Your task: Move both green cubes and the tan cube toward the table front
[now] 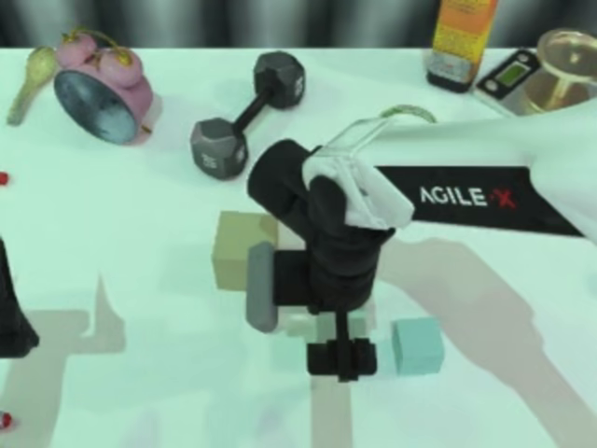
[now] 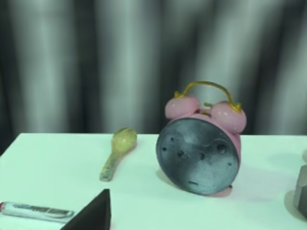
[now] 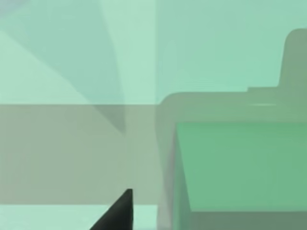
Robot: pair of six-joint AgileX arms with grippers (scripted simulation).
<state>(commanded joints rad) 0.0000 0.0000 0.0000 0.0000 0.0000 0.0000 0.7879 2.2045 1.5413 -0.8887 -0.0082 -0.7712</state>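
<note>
Right gripper [image 1: 342, 359] hung low over the worktop [image 1: 140, 243], at centre front.
Mint cube [image 3: 240, 167] sat directly beneath it, mostly hidden from above; finger spacing could not be determined. Teal cube [image 1: 416, 345] lay just right of the gripper, tan cube [image 1: 241, 248] behind and to the left. Left arm [image 1: 11, 308] was parked at the left edge.

The right arm [image 1: 485, 187] spans the table [image 1: 140, 205] from three o'clock to centre, boxed by the tan cube [image 1: 241, 247] at nine o'clock, teal cube [image 1: 416, 345] at four and dumbbell [image 1: 247, 114] at eleven; seven o'clock lies open.
</note>
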